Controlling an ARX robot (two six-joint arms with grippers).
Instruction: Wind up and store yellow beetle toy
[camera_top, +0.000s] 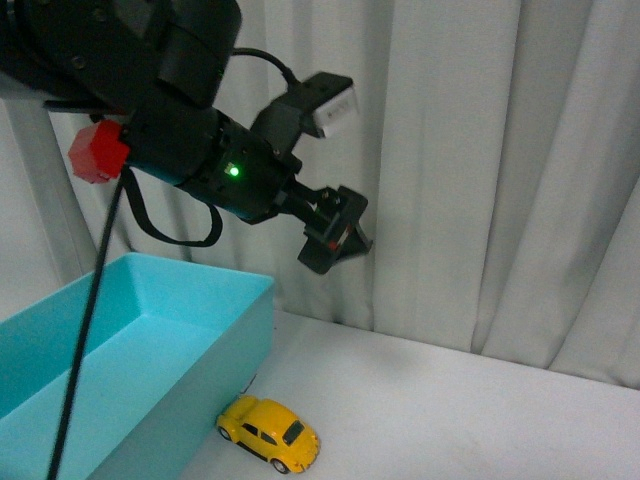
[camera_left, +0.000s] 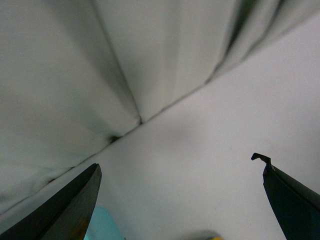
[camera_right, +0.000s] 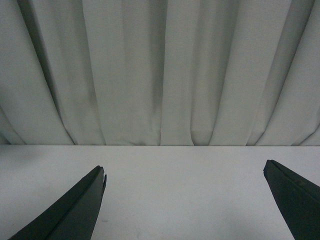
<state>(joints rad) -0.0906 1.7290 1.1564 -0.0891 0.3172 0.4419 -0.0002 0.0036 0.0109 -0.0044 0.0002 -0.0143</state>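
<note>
The yellow beetle toy (camera_top: 269, 432) stands on its wheels on the white table, close beside the right side of the teal bin (camera_top: 150, 340). My left gripper (camera_top: 335, 232) is open and empty, held high in the air above and behind the toy. In the left wrist view its two dark fingers (camera_left: 65, 210) stand wide apart over the table, with a sliver of yellow (camera_left: 216, 238) and a bit of teal (camera_left: 102, 227) at the picture's edge. My right gripper (camera_right: 182, 200) is open and empty over bare table; the front view does not show it.
The teal bin is open-topped and fills the left side of the front view. A white pleated curtain (camera_top: 480, 150) hangs behind the table. The white tabletop (camera_top: 450, 420) stretches to the right of the toy.
</note>
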